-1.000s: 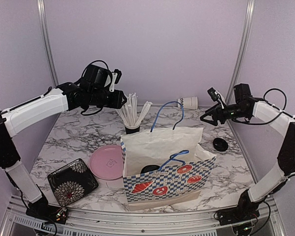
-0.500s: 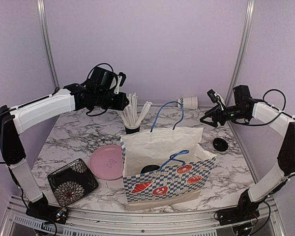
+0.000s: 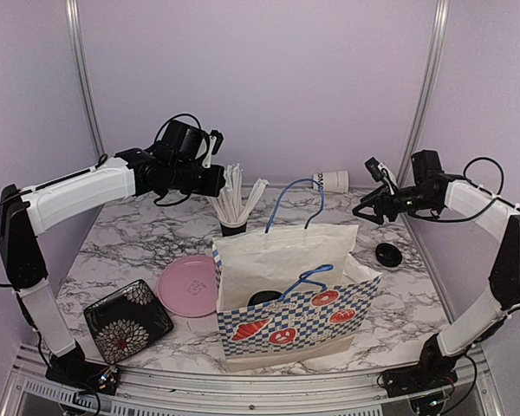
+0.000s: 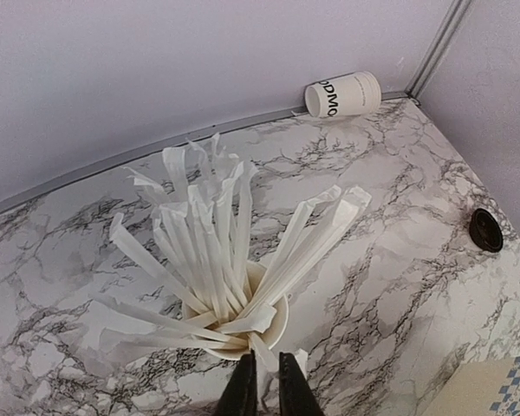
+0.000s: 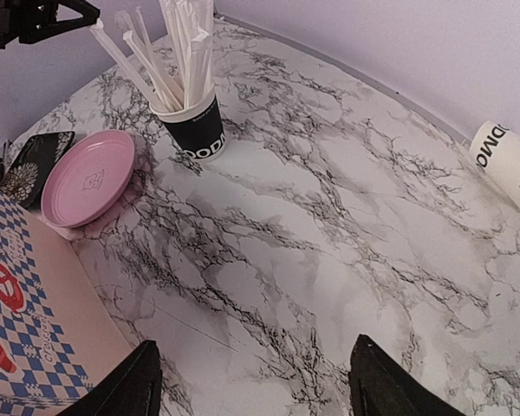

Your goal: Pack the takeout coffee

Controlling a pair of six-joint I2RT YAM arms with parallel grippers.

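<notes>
**Asker:** From above, where does everything sit?

**Me:** My left gripper (image 3: 218, 181) hangs over the back of the table (image 3: 130, 251), just beside the black cup of sticks (image 3: 233, 227). My right gripper (image 3: 362, 213) is raised near the back right corner with its fingers spread. One coffee cup (image 3: 334, 181) lies on its side against the back wall, with no lid on it. A loose lid (image 3: 388, 254) rests on the marble to the right of the paper bag (image 3: 286, 325). A second lid (image 3: 264, 298) shows inside the bag's mouth, but I cannot tell whether a cup sits under it. A pink plate (image 3: 188, 284) lies just beside the bag's left side, and a flowered dish (image 3: 127, 319) sits at the front left.

**Asker:** And through your left wrist?

**Me:** My jaws are narrow there, the two fingers (image 4: 245, 386) almost together with only a thin slit between them. Something white shows in the slit, and I cannot tell whether they pinch it. The sticks fan out right below me. The cup (image 4: 342, 94) lies in the far corner, well apart from me.

**Asker:** The right wrist?

**Me:** My jaws are wide there, with bare marble between the fingers (image 5: 126, 381). The cup (image 5: 507, 165) is at the right edge, still on its side.
</notes>
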